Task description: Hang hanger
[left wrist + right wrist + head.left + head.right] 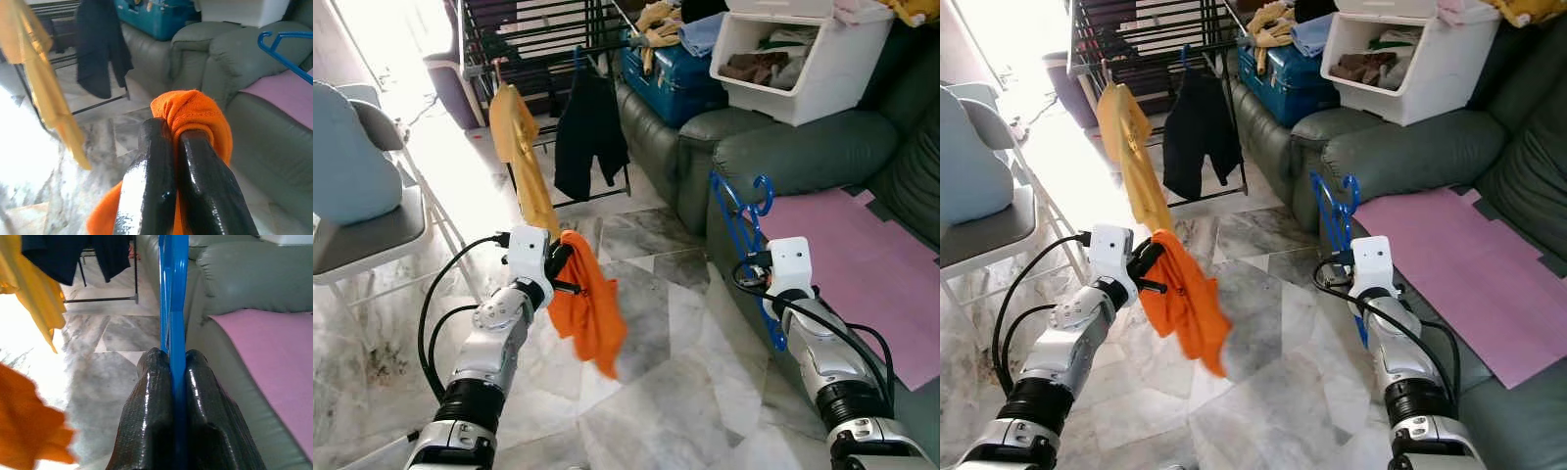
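Note:
My right gripper [751, 266] is shut on a blue plastic hanger [736, 227], held upright beside the sofa front with its hook [764, 193] at the top; the right wrist view shows the blue hanger bar [173, 308] pinched between the black fingers [146, 406]. My left gripper [566, 269] is shut on an orange garment [592, 308] that hangs down over the marble floor; in the left wrist view the orange cloth [193, 115] bunches over the fingers [151, 176]. A black drying rack [533, 44] stands at the back with a yellow garment [521, 147] and a dark garment [587, 132] on it.
A dark green sofa [803, 147] runs along the right, with a pink mat [862, 264] on its seat, a white bin of clothes [803, 54] and a blue case [671, 78]. A grey chair [362, 215] stands at the left. Marble floor [675, 392] lies open between my arms.

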`<state>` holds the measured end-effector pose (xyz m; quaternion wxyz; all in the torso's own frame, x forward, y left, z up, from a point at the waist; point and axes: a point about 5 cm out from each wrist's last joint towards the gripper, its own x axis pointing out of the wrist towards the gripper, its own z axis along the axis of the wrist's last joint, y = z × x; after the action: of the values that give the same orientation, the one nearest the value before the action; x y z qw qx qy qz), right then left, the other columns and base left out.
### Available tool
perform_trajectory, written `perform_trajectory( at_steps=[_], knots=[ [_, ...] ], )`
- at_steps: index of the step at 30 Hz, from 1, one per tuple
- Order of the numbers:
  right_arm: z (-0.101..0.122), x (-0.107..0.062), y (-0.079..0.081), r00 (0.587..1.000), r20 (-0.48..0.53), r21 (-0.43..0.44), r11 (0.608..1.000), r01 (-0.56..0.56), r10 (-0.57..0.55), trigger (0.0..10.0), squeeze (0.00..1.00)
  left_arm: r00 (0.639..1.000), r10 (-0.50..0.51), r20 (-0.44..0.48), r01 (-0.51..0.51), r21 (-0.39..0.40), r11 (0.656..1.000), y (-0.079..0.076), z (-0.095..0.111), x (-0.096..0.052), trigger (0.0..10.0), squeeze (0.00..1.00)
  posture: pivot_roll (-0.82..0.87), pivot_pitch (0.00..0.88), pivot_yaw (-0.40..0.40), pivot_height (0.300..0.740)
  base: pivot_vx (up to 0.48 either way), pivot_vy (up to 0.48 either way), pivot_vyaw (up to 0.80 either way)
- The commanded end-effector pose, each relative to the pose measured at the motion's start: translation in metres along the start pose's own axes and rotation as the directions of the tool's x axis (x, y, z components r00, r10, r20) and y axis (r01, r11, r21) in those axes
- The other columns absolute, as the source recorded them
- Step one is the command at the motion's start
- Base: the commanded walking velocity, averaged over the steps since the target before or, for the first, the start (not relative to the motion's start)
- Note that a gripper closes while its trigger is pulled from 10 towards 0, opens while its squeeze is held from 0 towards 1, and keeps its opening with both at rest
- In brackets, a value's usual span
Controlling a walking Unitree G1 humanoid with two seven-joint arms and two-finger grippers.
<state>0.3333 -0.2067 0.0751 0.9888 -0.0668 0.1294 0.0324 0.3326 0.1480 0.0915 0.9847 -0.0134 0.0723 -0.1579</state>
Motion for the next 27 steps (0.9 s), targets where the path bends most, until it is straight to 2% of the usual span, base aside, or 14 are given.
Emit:
perform_trajectory(
  at_steps=[1,11,27],
  knots=[
    [0.0099,0.0030,0.0063,0.999,0.035,0.001,1.000,-0.012,0.011,10.0,0.00,1.000,0.009,0.006,-0.009,0.010,1.000,0.0043,-0.0007,-0.0025,10.0,0.00,-0.14,0.000,0.092,0.740,0.000,0.480,0.00],
    [0.0119,0.0050,0.0079,0.999,0.038,-0.001,1.000,-0.015,0.015,10.0,0.00,1.000,0.004,-0.003,-0.003,0.015,1.000,0.0027,-0.0027,-0.0022,10.0,0.00,-0.14,0.000,0.088,0.740,0.000,0.474,0.00],
    [0.0114,0.0051,0.0081,0.999,0.036,-0.006,1.000,-0.015,0.015,10.0,0.00,1.000,-0.008,0.026,0.007,0.026,1.000,0.0009,0.0021,-0.0017,10.0,0.00,-0.13,0.000,0.084,0.740,0.000,0.000,0.00]
  ],
)
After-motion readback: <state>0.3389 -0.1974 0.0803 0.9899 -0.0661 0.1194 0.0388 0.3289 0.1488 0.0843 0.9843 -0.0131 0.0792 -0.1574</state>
